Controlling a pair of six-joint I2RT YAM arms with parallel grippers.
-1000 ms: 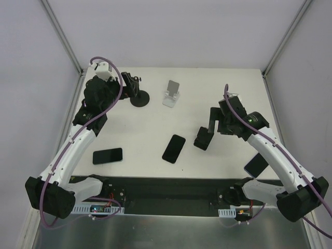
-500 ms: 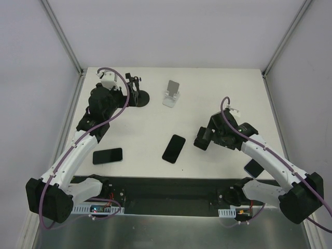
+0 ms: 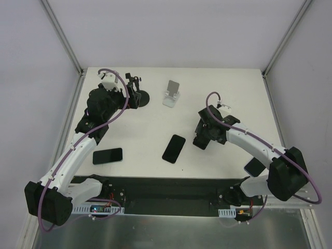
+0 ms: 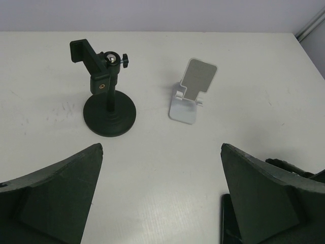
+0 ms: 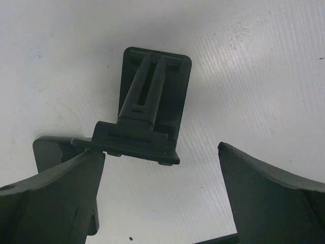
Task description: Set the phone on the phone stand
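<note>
On the table (image 3: 233, 93), the right arm (image 3: 250, 141) half-hides a phone (image 3: 254, 167).

Black phone (image 3: 174, 148), black clamp stand (image 4: 108, 110), white-and-grey folding stand (image 4: 196, 80), white table (image 3: 236, 91).

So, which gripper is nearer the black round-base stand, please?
Left. The left gripper faces the round-base stand close by; the right gripper is at a black folding stand across the table.
</note>
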